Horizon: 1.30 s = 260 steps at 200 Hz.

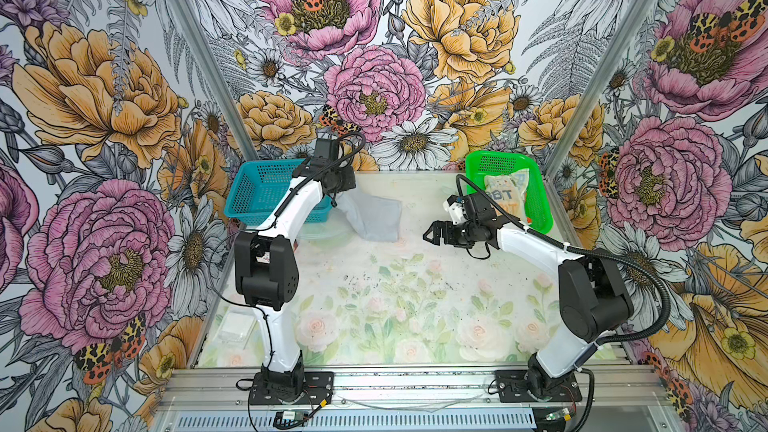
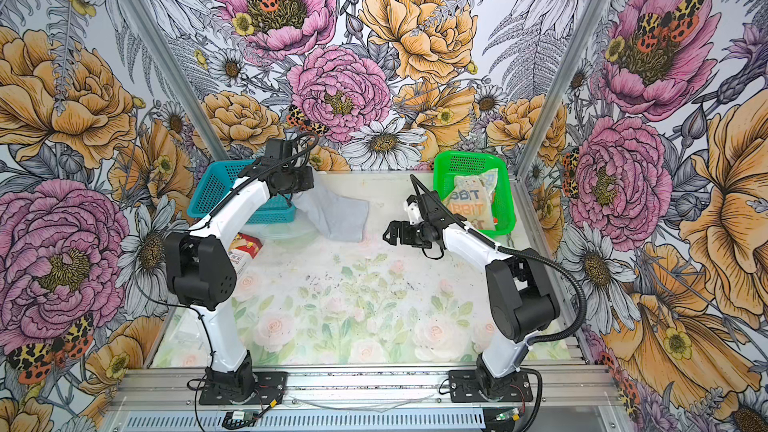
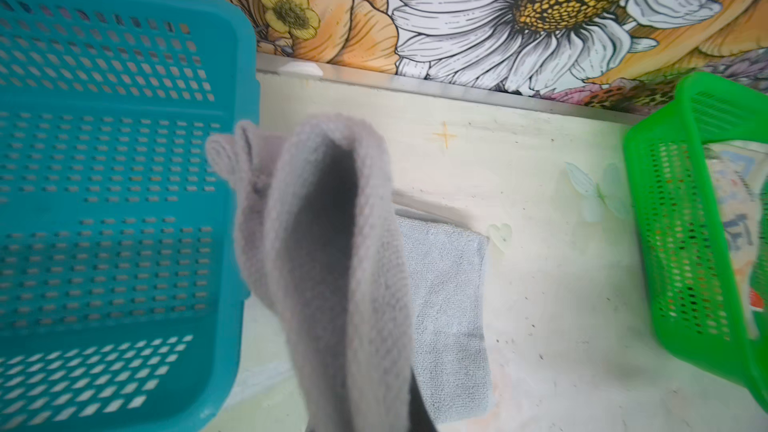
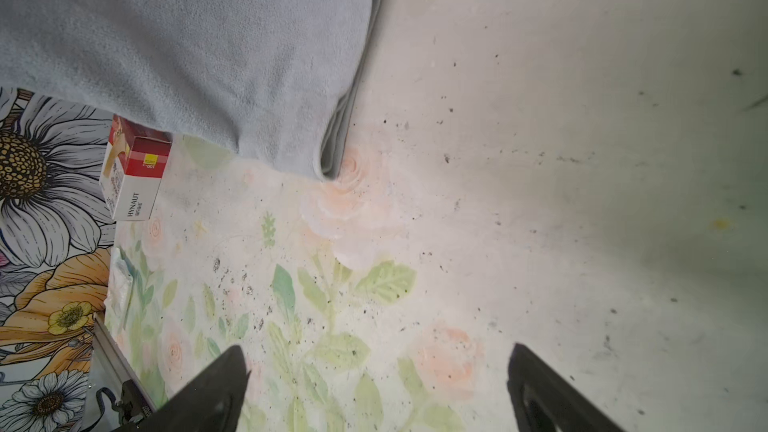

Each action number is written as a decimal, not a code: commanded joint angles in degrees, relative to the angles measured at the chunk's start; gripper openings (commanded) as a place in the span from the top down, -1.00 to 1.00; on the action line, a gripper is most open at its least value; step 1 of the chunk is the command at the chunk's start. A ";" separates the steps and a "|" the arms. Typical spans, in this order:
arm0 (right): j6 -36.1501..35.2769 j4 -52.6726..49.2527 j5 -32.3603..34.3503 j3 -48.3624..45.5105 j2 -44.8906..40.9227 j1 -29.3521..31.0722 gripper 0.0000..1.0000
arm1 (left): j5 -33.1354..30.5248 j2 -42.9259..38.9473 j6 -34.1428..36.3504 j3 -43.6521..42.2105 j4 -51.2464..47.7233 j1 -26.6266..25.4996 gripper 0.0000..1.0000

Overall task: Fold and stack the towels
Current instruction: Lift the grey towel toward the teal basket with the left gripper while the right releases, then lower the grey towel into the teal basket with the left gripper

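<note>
A large light grey towel [image 1: 376,218] lies partly folded on the table at the back, just right of the teal basket. My left gripper [image 1: 338,193] is shut on the towel's left edge and holds it raised. In the left wrist view the lifted cloth [image 3: 332,243] drapes over the jaws and hides them. My right gripper [image 1: 434,235] hovers open and empty to the right of the grey towel [image 4: 187,47], its dark fingertips [image 4: 232,371] wide apart over bare table. A cream towel with "RABBIT" lettering [image 2: 469,203] lies bunched in the green basket.
A teal basket [image 1: 257,191] stands at the back left and a green basket [image 1: 540,205] at the back right. A red-and-white box [image 2: 245,249] lies behind the left arm, and a small white packet [image 1: 237,326] near the table's left edge.
</note>
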 commanded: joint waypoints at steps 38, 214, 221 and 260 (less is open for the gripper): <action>3.44 3.27 2.66 -10.87 -13.11 0.89 -0.99 | -15.82 12.65 9.24 27.06 -18.09 0.37 1.00; 5.73 3.18 2.58 -15.53 -16.99 0.87 -0.98 | -45.74 27.52 22.26 50.70 -29.06 4.74 1.00; 5.84 3.17 2.79 -15.67 -17.26 0.87 -0.98 | -45.95 28.18 22.45 51.24 -28.89 5.33 1.00; 6.06 3.16 2.74 -15.21 -15.91 0.92 -0.98 | -47.73 30.74 23.20 54.91 -28.27 6.50 1.00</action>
